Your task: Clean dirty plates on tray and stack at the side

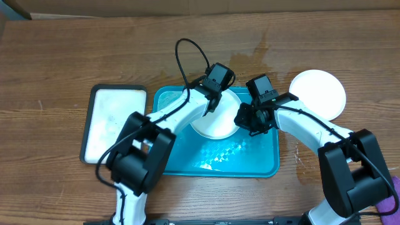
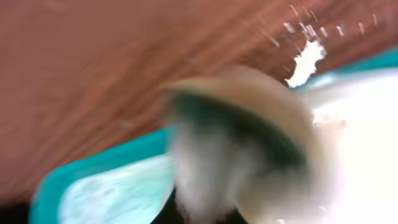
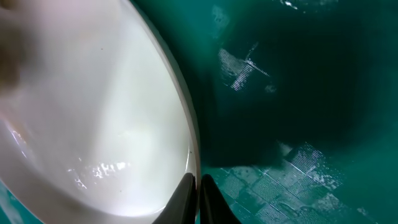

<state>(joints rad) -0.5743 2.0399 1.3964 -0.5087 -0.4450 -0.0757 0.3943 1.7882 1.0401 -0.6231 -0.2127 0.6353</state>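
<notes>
On the teal tray (image 1: 187, 156) lies a white plate (image 1: 219, 125), wet and shiny in the right wrist view (image 3: 93, 112). My right gripper (image 1: 245, 119) is shut on this plate's right rim, one finger on each side of the edge (image 3: 198, 186). My left gripper (image 1: 212, 103) hangs over the plate's far edge, shut on a pale sponge with a dark green band (image 2: 236, 143), which is blurred in the left wrist view. A second white plate (image 1: 317, 94) rests on the table to the right of the tray.
A smaller white tray with a black rim (image 1: 115, 122) lies left of the teal tray. Water wets the wooden table behind the tray (image 1: 256, 53). A purple thing (image 1: 387, 203) shows at the bottom right corner.
</notes>
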